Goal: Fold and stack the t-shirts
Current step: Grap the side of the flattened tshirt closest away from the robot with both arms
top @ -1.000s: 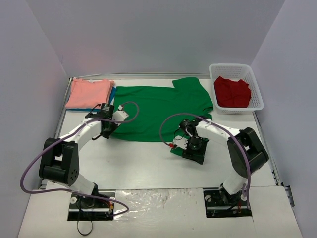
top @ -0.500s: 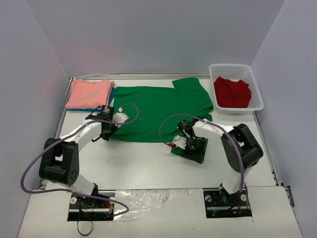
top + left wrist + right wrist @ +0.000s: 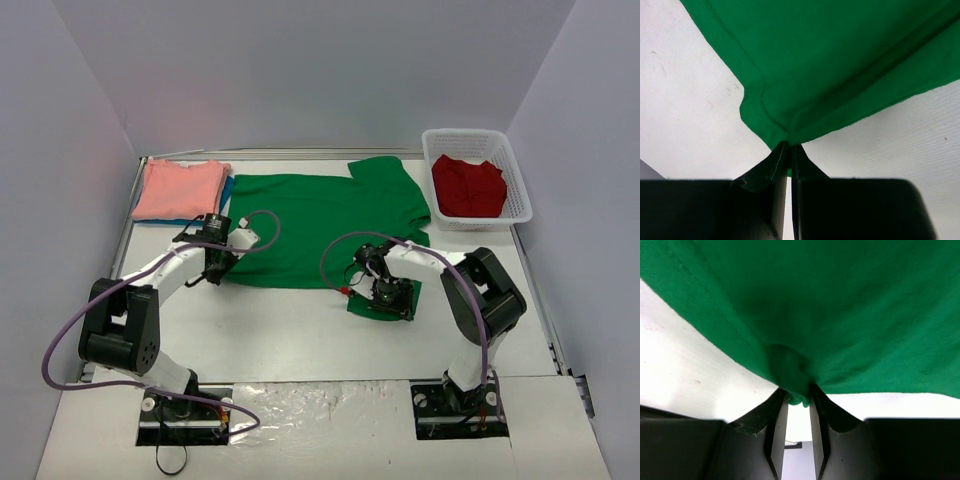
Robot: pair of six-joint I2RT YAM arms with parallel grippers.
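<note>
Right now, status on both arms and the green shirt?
Left fingers shut on near-left corner of green t-shirt. Right fingers shut on its near-right hem. Shirt spread mid-table. Nothing in the way.
</note>
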